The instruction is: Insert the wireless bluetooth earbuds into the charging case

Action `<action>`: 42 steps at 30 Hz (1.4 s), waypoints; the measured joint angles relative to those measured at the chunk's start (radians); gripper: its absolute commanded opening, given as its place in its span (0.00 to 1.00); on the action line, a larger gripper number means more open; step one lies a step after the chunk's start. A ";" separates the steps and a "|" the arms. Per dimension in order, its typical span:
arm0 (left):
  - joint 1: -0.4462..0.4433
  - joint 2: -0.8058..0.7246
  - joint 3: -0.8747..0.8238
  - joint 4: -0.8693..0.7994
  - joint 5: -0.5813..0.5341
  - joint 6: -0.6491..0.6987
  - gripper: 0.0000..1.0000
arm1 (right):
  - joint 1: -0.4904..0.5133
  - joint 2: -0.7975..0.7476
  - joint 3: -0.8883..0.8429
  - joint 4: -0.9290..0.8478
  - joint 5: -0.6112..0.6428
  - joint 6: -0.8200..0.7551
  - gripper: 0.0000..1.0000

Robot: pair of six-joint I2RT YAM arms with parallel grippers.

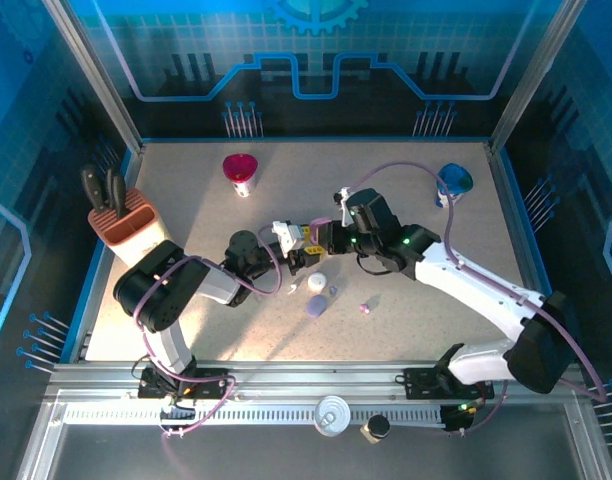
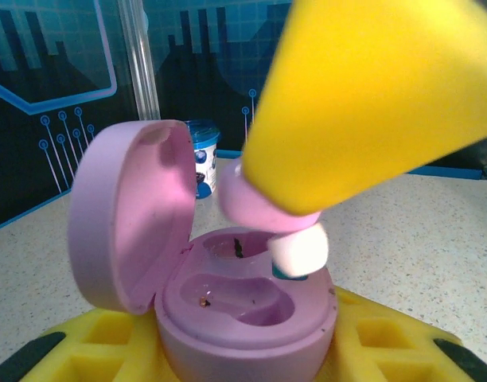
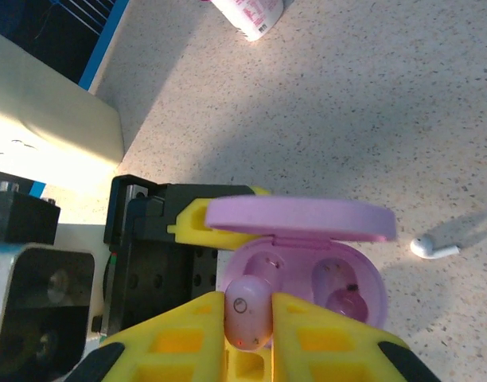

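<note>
The earbud [image 3: 247, 312] is a small pinkish bead (its tip is white in the left wrist view), clamped in the right gripper [image 1: 316, 236] just over the open lilac charging case [image 3: 307, 274], which the left gripper [image 1: 290, 240] grips. The right wrist view adds a white earbud [image 3: 434, 248] lying on the table [image 3: 371, 95].

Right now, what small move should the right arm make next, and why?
Probably ease the right gripper down: its earbud hangs just above a well of the open charging case, which the left gripper holds.
</note>
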 measured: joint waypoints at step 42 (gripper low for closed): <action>0.011 -0.077 -0.042 0.000 -0.040 -0.001 0.37 | -0.245 -0.346 -0.431 -0.077 -0.101 0.007 0.59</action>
